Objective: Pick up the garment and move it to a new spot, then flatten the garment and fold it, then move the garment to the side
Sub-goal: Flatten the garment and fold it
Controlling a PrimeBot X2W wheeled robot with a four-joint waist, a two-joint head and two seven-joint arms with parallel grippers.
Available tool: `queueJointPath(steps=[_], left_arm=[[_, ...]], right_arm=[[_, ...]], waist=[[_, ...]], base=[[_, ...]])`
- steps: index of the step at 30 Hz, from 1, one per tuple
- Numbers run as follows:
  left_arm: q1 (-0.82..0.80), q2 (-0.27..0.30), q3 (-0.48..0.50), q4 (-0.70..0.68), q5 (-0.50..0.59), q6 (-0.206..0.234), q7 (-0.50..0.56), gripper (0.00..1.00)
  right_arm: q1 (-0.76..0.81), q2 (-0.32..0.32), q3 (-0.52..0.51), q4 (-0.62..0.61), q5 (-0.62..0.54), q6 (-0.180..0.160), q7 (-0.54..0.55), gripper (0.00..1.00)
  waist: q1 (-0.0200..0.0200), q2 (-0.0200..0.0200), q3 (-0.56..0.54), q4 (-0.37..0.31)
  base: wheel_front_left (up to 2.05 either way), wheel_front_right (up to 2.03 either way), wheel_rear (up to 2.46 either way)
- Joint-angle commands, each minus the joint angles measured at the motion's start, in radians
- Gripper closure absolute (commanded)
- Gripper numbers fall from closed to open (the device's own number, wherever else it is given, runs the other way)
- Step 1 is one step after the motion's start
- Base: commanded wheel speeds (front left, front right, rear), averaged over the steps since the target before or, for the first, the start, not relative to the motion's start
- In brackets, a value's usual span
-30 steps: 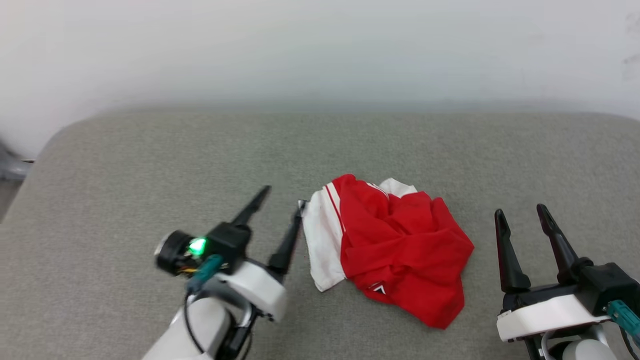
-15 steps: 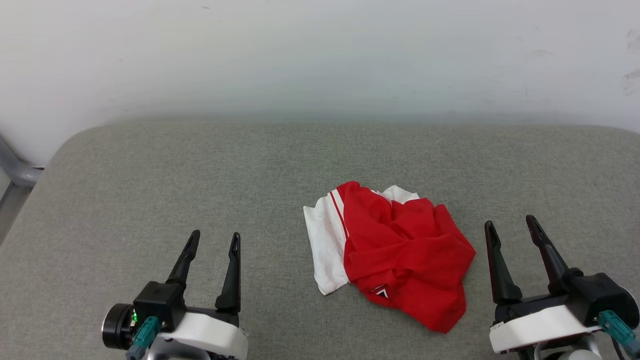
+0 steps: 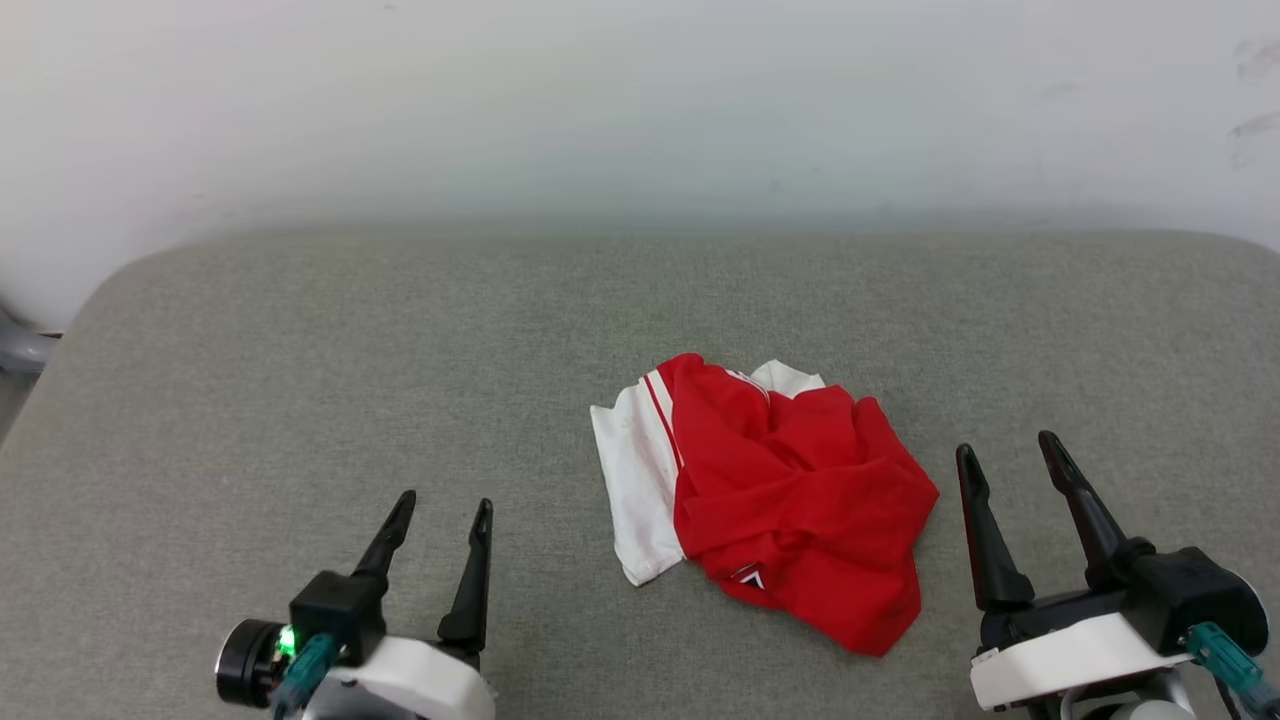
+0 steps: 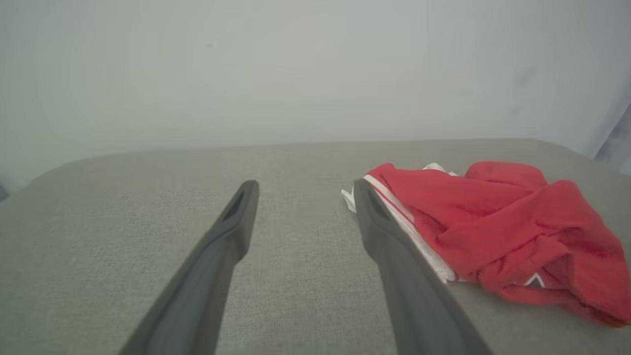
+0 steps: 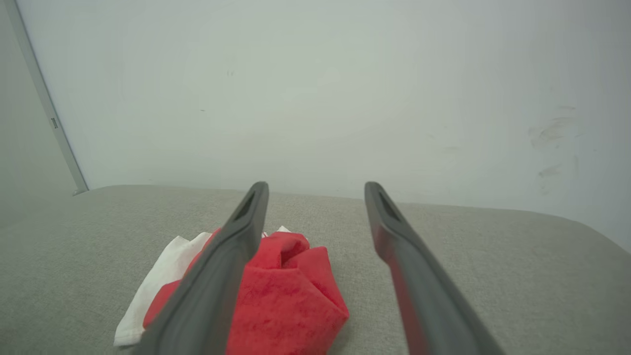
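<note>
The garment (image 3: 790,495), a red shirt with a white sleeve and striped trim, lies crumpled in a heap on the grey padded surface (image 3: 400,350). My left gripper (image 3: 445,505) hovers open at the lower left, well clear of the heap, nothing between its fingers. My right gripper (image 3: 1005,455) stands open just right of the heap, also empty. The left wrist view shows the garment (image 4: 493,222) to the right of the left gripper (image 4: 303,190). In the right wrist view the garment (image 5: 286,296) lies low and left, partly behind the right gripper (image 5: 315,190).
A pale wall (image 3: 640,100) rises behind the surface's far edge. A grey metal frame (image 3: 20,345) shows at the far left past the rounded corner. Bare grey fabric stretches left of and behind the heap.
My left gripper has drawn back from the garment's white sleeve to the lower left, staying open. The right gripper barely moved. The head camera shifted slightly.
</note>
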Motion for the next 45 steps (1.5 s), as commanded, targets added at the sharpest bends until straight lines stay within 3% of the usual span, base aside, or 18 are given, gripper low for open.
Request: queueJointPath(steps=[1, 5, 15, 21, 31, 32, 33, 34, 38, 45], left_arm=[[-0.034, 0.013, -0.007, 0.009, 0.007, -0.010, 0.025, 0.00], [-0.101, 0.017, -0.038, 0.034, -0.031, -0.043, 0.210, 0.00], [-0.325, 0.043, -0.082, 0.037, -0.070, -0.061, 0.602, 0.00], [-0.423, 0.043, -0.087, 0.097, -0.065, -0.047, 0.682, 0.00], [-0.485, 0.036, -0.122, 0.237, -0.055, -0.057, 0.695, 0.00], [-0.484, 0.034, -0.126, 0.252, -0.057, -0.058, 0.697, 0.18], [-0.486, 0.037, -0.127, 0.267, -0.055, -0.055, 0.691, 0.53], [-0.488, 0.041, -0.129, 0.280, -0.049, -0.053, 0.683, 0.98], [-0.487, 0.050, -0.131, 0.308, -0.051, -0.059, 0.641, 1.00], [-0.490, 0.071, -0.089, 0.279, -0.049, -0.014, 0.535, 1.00]], right_arm=[[-0.003, 0.002, -0.001, -0.006, -0.003, -0.001, -0.002, 0.00], [-0.022, 0.002, -0.005, -0.013, -0.010, -0.001, -0.002, 0.00], [-0.060, 0.002, 0.010, -0.048, -0.010, -0.001, -0.002, 0.00], [-0.078, 0.002, 0.019, -0.066, -0.011, -0.001, -0.002, 0.00], [-0.099, 0.002, 0.021, -0.082, -0.004, -0.001, -0.002, 0.00], [-0.102, 0.002, 0.020, -0.082, -0.004, -0.001, -0.002, 0.00], [-0.104, 0.002, 0.019, -0.082, -0.004, -0.001, -0.002, 0.00], [-0.105, 0.002, 0.019, -0.082, -0.004, -0.001, -0.002, 0.00], [-0.104, 0.002, 0.012, -0.075, -0.008, -0.001, -0.002, 0.00], [-0.092, 0.002, 0.008, -0.051, -0.017, -0.001, -0.002, 0.00]], waist=[[0.0001, -0.0001, 0.017, -0.009], [0.0001, -0.0001, 0.054, -0.029], [0.0001, -0.0001, 0.180, -0.093], [0.0001, -0.0001, 0.243, -0.118], [0.0001, -0.0001, 0.303, -0.129], [0.0001, -0.0001, 0.307, -0.128], [0.0001, -0.0001, 0.309, -0.126], [0.0001, -0.0001, 0.312, -0.125], [0.0001, -0.0001, 0.306, -0.110], [0.0001, -0.0001, 0.244, -0.072]], base=[[0.00, 0.00, 0.00], [0.00, 0.00, 0.00], [0.00, 0.00, 0.00], [0.00, 0.00, 0.00], [0.00, 0.00, 0.00], [0.00, 0.00, 0.00], [0.00, 0.00, 0.00], [0.00, 0.00, 0.00], [0.00, 0.00, 0.00], [0.00, 0.00, 0.00]])
